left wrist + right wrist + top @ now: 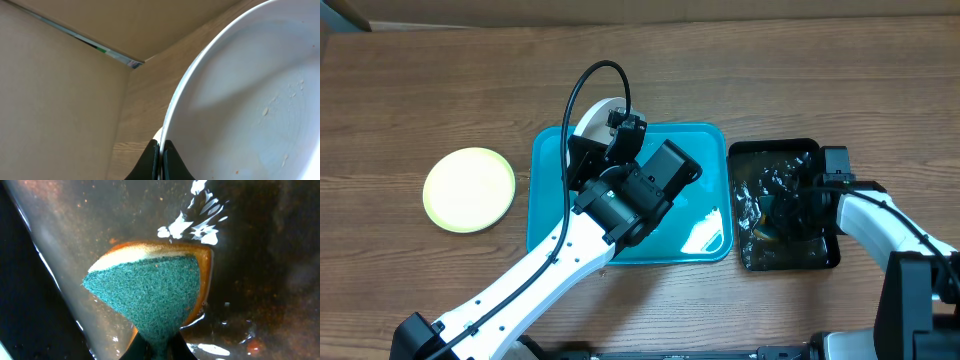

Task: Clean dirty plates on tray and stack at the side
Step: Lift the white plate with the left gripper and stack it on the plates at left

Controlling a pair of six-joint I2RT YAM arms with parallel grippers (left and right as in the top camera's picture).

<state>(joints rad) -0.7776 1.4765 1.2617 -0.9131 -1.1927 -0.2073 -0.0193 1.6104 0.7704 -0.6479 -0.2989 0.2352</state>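
My left gripper is shut on the rim of a white plate, held tilted over the back left of the teal tray. In the overhead view the plate peeks out behind the left arm. Its face shows a few small specks. A pale yellow-green plate lies flat on the table left of the tray. My right gripper is shut on a green and yellow sponge, down in the wet black tray. A third plate is not in view.
The black tray holds dark, glistening liquid and sits right of the teal tray, almost touching it. The left arm crosses the teal tray's front left. A cardboard wall stands behind the table.
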